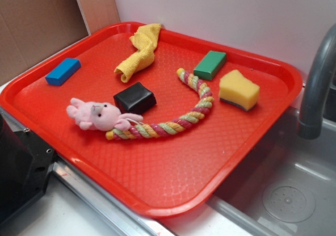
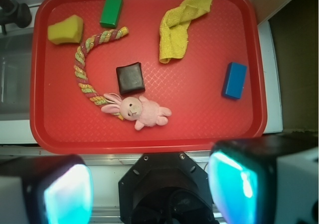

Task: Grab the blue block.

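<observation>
The blue block (image 1: pixel 63 71) lies flat on the red tray (image 1: pixel 173 178) near its far left edge; in the wrist view the blue block (image 2: pixel 234 80) sits toward the tray's right side. My gripper (image 2: pixel 155 190) hangs high above the tray's near edge, over the robot base, far from the block. Its jaws stand wide apart with nothing between them; the fingers (image 2: pixel 67 194) glow cyan at the bottom of the wrist view. The gripper is out of the exterior view.
On the tray lie a green block (image 1: pixel 210 64), a glossy black block (image 1: pixel 135 98), a yellow sponge (image 1: pixel 239 89), a yellow cloth (image 1: pixel 140 51), and a pink plush rabbit (image 1: pixel 97 115) with a braided rope (image 1: pixel 181 113). A grey faucet (image 1: pixel 317 84) and a sink (image 1: pixel 283 194) stand at right.
</observation>
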{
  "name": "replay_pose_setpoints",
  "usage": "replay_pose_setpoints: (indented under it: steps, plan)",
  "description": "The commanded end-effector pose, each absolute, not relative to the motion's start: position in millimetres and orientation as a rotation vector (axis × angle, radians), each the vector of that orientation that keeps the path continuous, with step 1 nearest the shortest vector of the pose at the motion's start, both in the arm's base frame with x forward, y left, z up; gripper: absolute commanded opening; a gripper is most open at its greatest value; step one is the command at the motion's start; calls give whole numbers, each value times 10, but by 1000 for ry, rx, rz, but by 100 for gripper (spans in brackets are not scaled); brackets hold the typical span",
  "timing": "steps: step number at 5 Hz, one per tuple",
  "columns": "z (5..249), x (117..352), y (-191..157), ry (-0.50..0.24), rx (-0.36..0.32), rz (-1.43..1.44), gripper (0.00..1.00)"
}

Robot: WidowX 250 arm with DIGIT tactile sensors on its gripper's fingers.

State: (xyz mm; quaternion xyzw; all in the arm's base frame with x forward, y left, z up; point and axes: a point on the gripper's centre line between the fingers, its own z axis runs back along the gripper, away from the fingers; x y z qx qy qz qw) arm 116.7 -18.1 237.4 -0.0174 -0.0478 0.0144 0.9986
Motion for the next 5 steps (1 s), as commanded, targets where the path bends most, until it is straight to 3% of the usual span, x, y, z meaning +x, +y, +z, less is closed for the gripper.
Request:
replay_pose_setpoints:
  steps: [1, 2, 3, 5]
  plan:
    - [2374, 1167, -181, -96, -35, 29, 100]
    - [1909, 1438, 319, -89, -49, 177, 100]
    - [1651, 1484, 665, -85, -69, 267, 100]
    - [1236, 1505, 1105, -129, 68, 427, 100]
